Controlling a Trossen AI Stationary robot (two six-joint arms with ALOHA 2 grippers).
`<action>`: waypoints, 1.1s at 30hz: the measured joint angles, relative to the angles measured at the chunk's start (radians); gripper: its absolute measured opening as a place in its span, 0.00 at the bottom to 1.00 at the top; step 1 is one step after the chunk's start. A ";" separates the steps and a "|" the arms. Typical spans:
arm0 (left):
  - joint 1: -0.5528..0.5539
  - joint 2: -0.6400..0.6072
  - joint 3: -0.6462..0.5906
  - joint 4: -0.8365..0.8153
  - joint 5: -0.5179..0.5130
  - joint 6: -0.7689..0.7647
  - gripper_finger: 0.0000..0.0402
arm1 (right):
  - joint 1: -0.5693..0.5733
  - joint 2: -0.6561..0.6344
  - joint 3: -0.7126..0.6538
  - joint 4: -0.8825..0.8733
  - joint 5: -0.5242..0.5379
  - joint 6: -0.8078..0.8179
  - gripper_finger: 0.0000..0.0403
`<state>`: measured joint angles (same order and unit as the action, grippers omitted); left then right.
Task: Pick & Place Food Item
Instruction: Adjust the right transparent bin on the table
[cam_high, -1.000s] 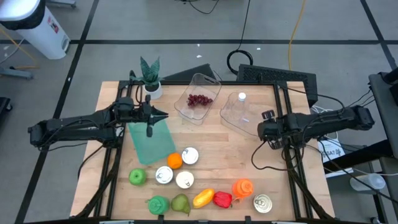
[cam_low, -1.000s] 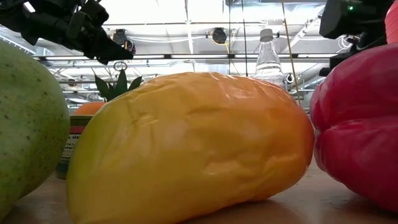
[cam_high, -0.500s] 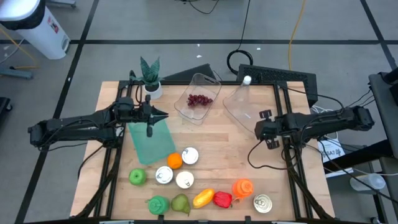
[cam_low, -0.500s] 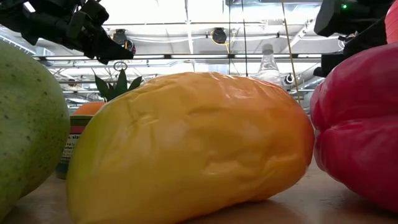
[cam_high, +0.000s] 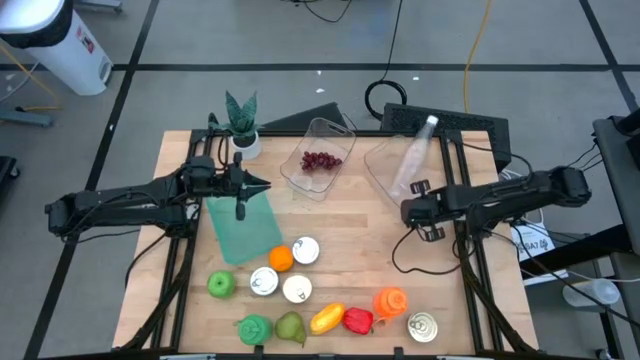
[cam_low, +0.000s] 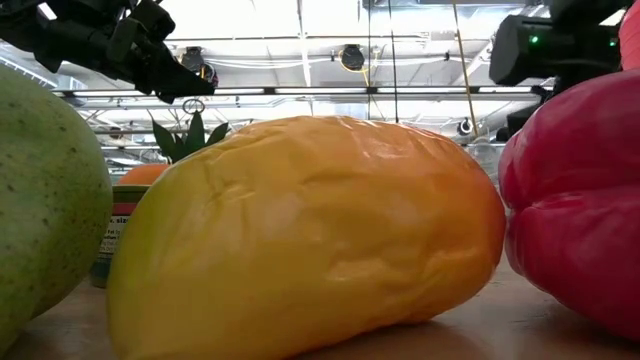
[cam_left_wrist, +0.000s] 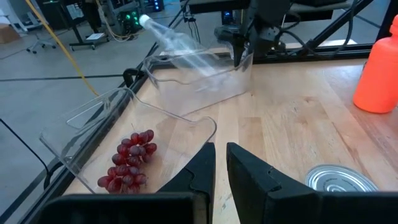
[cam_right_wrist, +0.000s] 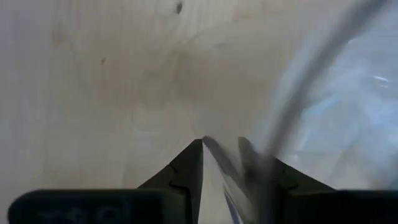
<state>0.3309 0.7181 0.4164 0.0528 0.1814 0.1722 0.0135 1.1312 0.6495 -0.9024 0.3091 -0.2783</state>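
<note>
A clear container (cam_high: 385, 170) at the table's far right holds a clear bottle (cam_high: 415, 152). The bottle leans over toward the far right, with its white cap (cam_left_wrist: 144, 20) past the rim. My right gripper (cam_high: 414, 205) points steeply down at the container's near rim and is closing on it. A second clear container (cam_high: 318, 150) to its left holds red grapes (cam_left_wrist: 127, 162). My left gripper (cam_left_wrist: 220, 163) is shut on nothing and hovers over a green cloth (cam_high: 243, 228), pointing toward the grapes. My right gripper comes from above, pointing steeply down, and has the clear container's thin wall (cam_right_wrist: 225, 171) between its two fingers at the near rim (cam_left_wrist: 241, 57). One finger stands inside the container and one outside. The container's bottom stays on the table.
Along the near edge lie a green apple (cam_high: 221, 285), an orange (cam_high: 281, 258), a yellow fruit (cam_low: 310, 240), a red pepper (cam_low: 580, 220), several cans and an orange bottle (cam_high: 391, 302). A potted plant (cam_high: 241, 125) stands at the far left. Bare wood shows mid-table.
My right gripper has sunk and gone toward the table's left, at the container's near rim. The container has shifted toward the far edge. The bottle in it has tipped from upright over toward the far right.
</note>
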 joint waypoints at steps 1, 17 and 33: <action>0.000 0.000 0.000 0.000 0.000 0.000 0.13 | 0.000 0.016 0.000 0.007 0.000 0.000 0.21; 0.000 0.000 0.000 0.000 0.000 -0.001 0.13 | -0.082 0.138 0.005 0.177 0.007 0.030 0.06; 0.000 0.000 0.000 0.001 0.000 -0.001 0.13 | -0.183 0.139 0.059 0.248 -0.192 0.211 0.05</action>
<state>0.3311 0.7179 0.4164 0.0542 0.1811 0.1711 -0.1690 1.2703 0.7082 -0.6544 0.1168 -0.0676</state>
